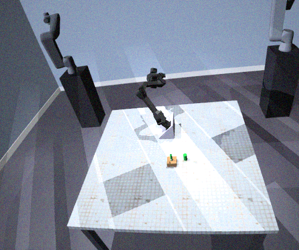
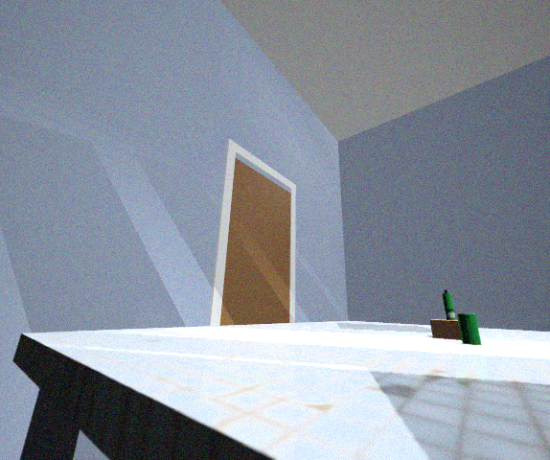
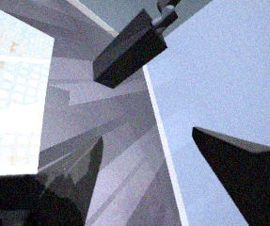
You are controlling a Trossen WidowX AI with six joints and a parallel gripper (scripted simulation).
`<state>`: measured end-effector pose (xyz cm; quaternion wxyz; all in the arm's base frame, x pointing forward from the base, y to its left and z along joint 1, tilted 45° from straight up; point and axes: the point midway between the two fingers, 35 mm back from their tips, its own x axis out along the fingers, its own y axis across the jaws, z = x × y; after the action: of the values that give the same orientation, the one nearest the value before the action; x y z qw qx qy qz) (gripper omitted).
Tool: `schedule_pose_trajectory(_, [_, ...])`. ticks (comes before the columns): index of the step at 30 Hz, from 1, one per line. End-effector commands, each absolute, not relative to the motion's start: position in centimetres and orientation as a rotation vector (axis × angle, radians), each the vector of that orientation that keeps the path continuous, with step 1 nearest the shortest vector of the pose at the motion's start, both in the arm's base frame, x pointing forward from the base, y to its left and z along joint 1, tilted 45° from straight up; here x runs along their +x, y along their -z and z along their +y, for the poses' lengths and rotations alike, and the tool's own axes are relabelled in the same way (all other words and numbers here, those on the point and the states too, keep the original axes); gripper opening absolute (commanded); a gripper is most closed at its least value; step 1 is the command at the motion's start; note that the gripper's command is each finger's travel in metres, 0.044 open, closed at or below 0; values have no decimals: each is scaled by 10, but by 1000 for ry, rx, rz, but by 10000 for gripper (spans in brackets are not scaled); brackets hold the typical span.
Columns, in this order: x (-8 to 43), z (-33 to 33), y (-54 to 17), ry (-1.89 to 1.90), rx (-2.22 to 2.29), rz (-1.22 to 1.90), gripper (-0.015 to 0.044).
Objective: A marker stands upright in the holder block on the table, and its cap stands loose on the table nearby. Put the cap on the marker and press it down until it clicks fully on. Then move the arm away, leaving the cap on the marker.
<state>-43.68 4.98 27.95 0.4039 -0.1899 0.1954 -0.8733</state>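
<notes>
A green marker stands upright in the orange-brown holder block, its dark tip on top. The green cap stands upright on the table, apart from the block, to its right in the top view. My gripper is open and empty, its two dark fingers wide apart. In the top view the arm is raised at the back of the table, with the gripper high above the table and far from cap and marker. The wrist view shows neither cap nor marker.
The table carries a pale angled bracket beside the arm's base, behind the block. Two dark pedestals with other arms stand on the floor beyond the table. A brown door is in the wall.
</notes>
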Motion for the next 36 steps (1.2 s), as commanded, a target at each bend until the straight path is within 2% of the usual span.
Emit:
schedule_pose_trajectory(1, [-437,52,-279,2214,-479,492,374])
schedule_pose_trajectory(6, [-443,113,-274,2437,-465,463,244])
schedule_pose_trajectory(13, [-441,211,-254,2769,-333,257,244])
schedule_pose_trajectory(21, [-404,322,-221,3134,-188,37,244])
schedule_pose_trajectory(23, [-389,348,-209,3227,-151,50,244])
schedule_pose_trajectory(30, [-324,435,-164,3533,56,-312,244])
schedule_pose_trajectory(36, [-261,476,-129,3701,222,-475,244])
